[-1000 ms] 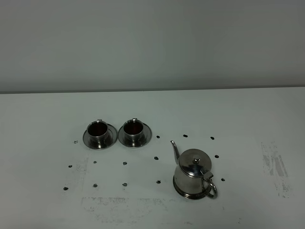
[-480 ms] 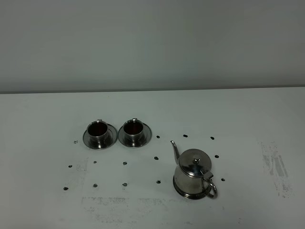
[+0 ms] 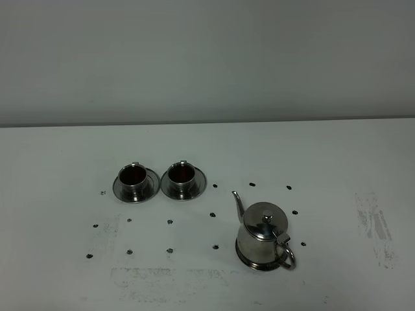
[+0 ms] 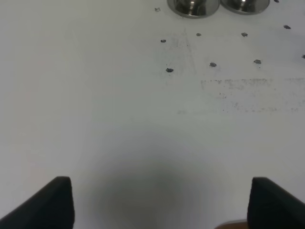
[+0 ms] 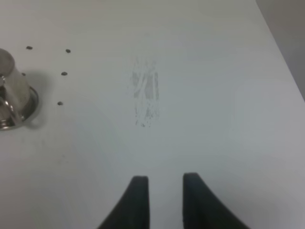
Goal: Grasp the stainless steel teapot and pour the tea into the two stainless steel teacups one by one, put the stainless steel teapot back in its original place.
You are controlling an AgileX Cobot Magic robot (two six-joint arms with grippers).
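Note:
The stainless steel teapot stands upright on its round steel disc at the front right, spout pointing to the back left, loop handle to the front right. It shows at the edge of the right wrist view. The two stainless steel teacups sit on their saucers at the middle left, each holding dark reddish-brown tea. Neither gripper shows in the exterior high view. My left gripper is wide open and empty over bare table. My right gripper is empty, fingers a narrow gap apart, well clear of the teapot.
The white table carries small black dot marks around the cups and teapot and a grey scuffed patch at the right. The two saucers' edges show in the left wrist view. The table's right edge shows in the right wrist view.

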